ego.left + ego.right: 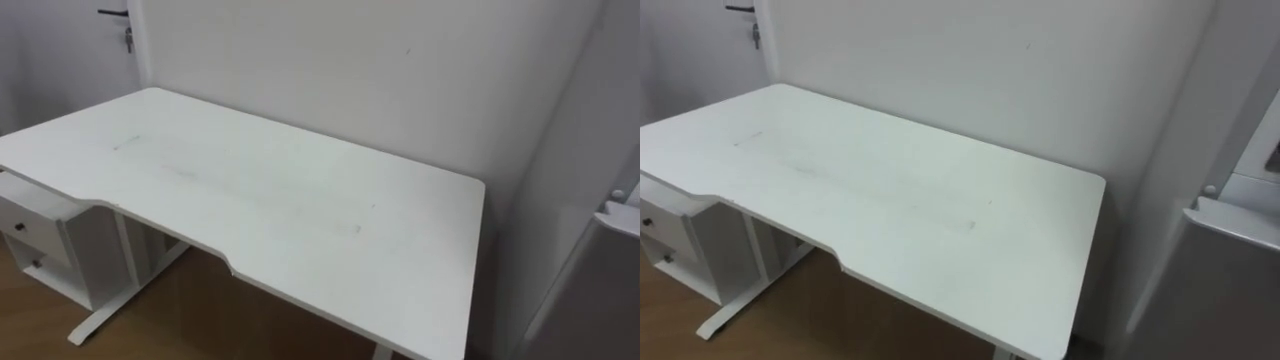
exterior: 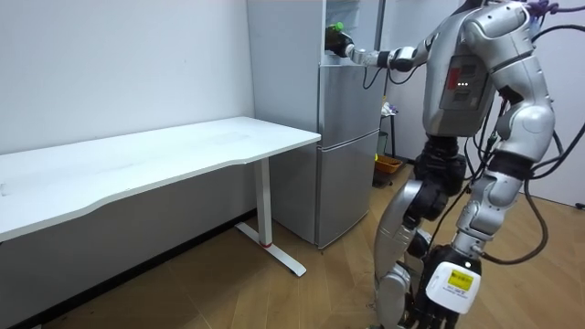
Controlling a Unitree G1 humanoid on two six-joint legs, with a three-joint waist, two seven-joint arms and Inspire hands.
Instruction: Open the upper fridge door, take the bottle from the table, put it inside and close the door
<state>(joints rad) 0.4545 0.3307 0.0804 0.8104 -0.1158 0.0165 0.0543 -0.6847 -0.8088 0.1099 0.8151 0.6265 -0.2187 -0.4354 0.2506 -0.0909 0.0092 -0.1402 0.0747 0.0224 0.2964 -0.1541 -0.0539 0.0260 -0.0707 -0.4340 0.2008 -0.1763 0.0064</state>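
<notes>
Robot stands by the grey fridge (image 2: 347,155); white table (image 1: 300,200) on the room view's left; right hand (image 2: 358,56) is raised at the upper compartment, touching the dark bottle (image 2: 335,38) at its opening; cannot tell whether it is grasping.

Matt, smooth white table top (image 1: 280,200); silvery, satin metal-look fridge (image 2: 347,128); faintly glossy wood-grain floor (image 2: 210,292).

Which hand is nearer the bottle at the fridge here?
Right. The right hand reaches up to the bottle at the top of the fridge; the left hand hangs low by the hip, well away.
</notes>
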